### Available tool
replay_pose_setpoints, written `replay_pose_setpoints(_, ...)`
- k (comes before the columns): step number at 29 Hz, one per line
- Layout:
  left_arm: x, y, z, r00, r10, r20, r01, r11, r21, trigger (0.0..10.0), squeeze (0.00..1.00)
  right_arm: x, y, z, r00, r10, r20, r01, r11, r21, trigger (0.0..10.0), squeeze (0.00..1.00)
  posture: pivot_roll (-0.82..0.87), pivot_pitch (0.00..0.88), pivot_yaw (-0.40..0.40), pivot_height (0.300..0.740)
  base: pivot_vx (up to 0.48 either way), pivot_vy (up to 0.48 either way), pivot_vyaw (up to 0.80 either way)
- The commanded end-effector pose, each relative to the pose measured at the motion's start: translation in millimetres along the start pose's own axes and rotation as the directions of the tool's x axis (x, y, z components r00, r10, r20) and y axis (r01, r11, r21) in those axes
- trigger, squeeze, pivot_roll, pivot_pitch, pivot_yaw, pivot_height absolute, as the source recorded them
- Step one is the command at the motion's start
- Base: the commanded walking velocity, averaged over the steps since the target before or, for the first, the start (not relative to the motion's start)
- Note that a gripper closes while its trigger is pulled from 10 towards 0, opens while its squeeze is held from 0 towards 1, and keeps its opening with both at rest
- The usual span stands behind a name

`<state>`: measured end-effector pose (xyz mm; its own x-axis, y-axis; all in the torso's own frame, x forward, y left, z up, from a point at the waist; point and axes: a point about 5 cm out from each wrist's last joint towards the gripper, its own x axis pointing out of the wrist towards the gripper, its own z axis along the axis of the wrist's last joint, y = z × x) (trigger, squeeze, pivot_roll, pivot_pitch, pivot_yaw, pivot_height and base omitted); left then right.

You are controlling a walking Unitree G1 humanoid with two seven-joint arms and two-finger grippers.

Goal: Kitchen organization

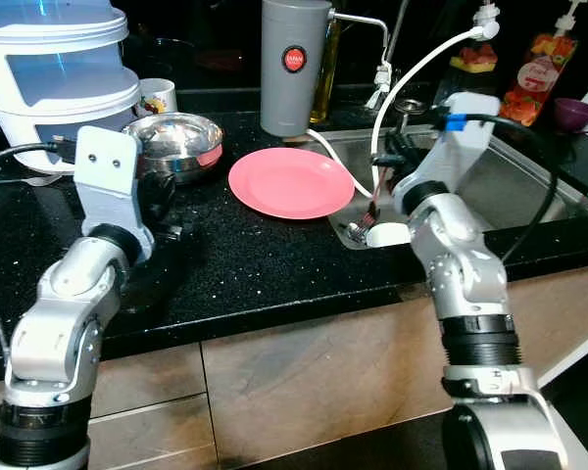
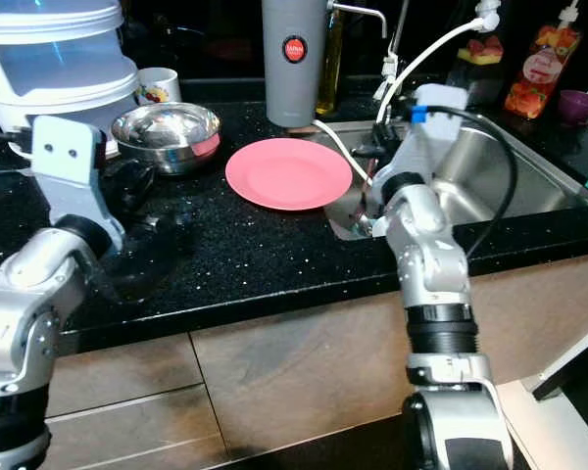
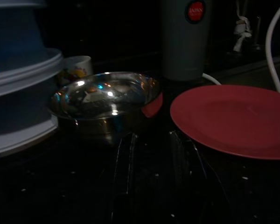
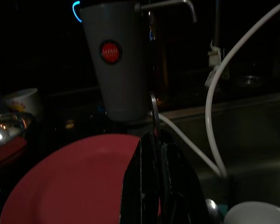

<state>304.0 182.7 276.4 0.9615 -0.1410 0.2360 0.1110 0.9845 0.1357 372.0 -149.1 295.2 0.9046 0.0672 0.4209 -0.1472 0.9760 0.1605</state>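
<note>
Right gripper sits at the sink-side edge of the round pink plate, its 2 black fingers pressed together on a thin metal utensil handle that sticks up between them; what kind of utensil it is, can't tell. Pink plate lies flat on the black speckled countertop, just beside the corner of the stainless steel sink. Left gripper is low over the countertop on the other side of the plate, fingers spread apart with nothing between them, pointing at the shiny steel bowl. Bowl stands near the plate, not touching it. Behind the plate: tall grey cylindrical container with a red round label. Past the bowl from the plate: small white printed mug and a stack of white-rimmed plastic containers. White hose curves down beside the plate's sink-side edge.
</note>
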Motion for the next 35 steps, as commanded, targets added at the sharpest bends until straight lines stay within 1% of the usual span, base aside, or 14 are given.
replay_pose_setpoints(1, 2.0, -1.6, 1.2, 1.0, -0.003, -0.003, 0.003, 1.0, 0.02, 10.0, 0.0, -1.2, 1.4, -1.9, 1.0, 0.013, 0.004, -0.013, 1.0, -0.013, 10.0, 0.0, 0.0, 0.059, -0.03, 0.74, 0.0, 0.0, 0.0)
replay_pose_setpoints(5, 3.3, -4.5, 1.7, 1.0, -0.014, -0.004, 0.014, 0.998, 0.057, 10.0, 0.0, -1.8, 4.2, -3.7, 1.0, 0.027, -0.001, -0.027, 1.0, -0.015, 10.0, 0.0, -0.01, 0.062, -0.031, 0.74, 0.0, -0.076, 0.0)
replay_pose_setpoints(8, 4.4, -7.4, 2.0, 1.0, -0.017, -0.002, 0.018, 0.998, 0.054, 10.0, 0.0, -1.9, 5.9, -3.9, 0.999, 0.034, -0.001, -0.034, 0.999, -0.017, 10.0, 0.0, -0.01, 0.063, -0.031, 0.74, 0.0, -0.296, 0.0)
replay_pose_setpoints(14, 4.7, -6.7, 1.5, 1.0, -0.008, -0.004, 0.008, 0.999, 0.043, 10.0, 0.0, -2.3, 7.2, -4.8, 0.999, 0.041, -0.005, -0.041, 0.999, -0.018, 10.0, 0.0, -0.01, 0.064, -0.032, 0.74, 0.0, -0.32, 0.0)
replay_pose_setpoints(35, 2.3, -5.2, 1.7, 1.0, 0.006, -0.005, -0.006, 0.999, 0.043, 10.0, 0.0, -2.6, 12.0, -5.4, 0.997, 0.077, -0.015, -0.077, 0.997, -0.016, 10.0, 0.0, -0.01, 0.053, -0.042, 0.74, 0.0, -0.317, 0.0)
